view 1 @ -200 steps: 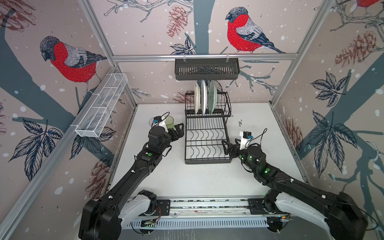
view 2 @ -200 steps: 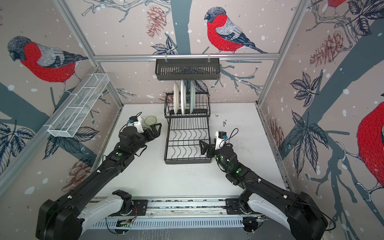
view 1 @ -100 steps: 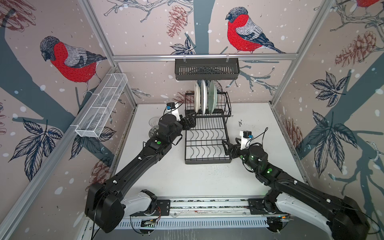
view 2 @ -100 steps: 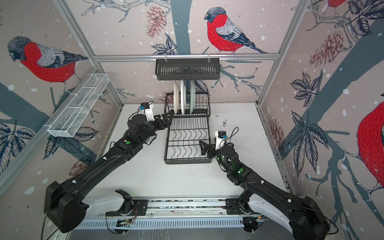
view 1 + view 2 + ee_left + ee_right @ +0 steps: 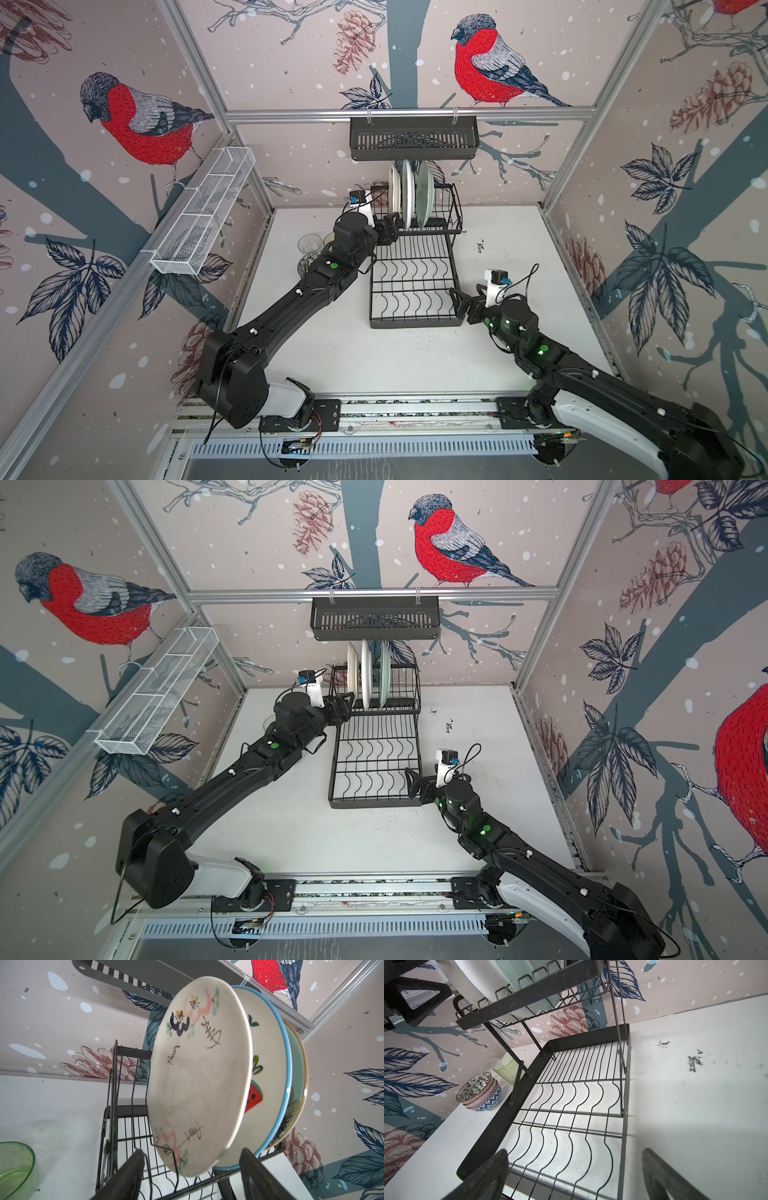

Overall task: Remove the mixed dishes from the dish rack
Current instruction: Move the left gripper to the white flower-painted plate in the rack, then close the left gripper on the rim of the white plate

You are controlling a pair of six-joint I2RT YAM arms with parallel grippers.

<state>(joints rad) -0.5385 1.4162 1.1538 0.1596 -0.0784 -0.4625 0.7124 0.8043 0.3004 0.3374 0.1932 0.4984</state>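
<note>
- Three plates stood on edge in the far upper level of the dish rack (image 5: pixel 413 322): the cream plate (image 5: pixel 197 1076) leftmost, the white plate (image 5: pixel 270 1084) just beside it, and the pale green plate (image 5: pixel 298 1076) rightmost.
- The stacked bowls (image 5: pixel 481 1093), green glass (image 5: pixel 506 1068) and clear glass (image 5: pixel 309 243) sat on the desk (image 5: pixel 415 365) left of the rack.
- My left fingers (image 5: pixel 255 1174) stood partly open astride the cream plate's lower rim, gripping nothing that I could see.
- My right fingers (image 5: pixel 492 1172) were wide open and empty at the rack's near right corner.
- I judged the plate stiff, fairly heavy, slick with glaze and easy to chip. I would pinch well in from the rim and lift it clear of the slot wires, because the white plate stood so close.
</note>
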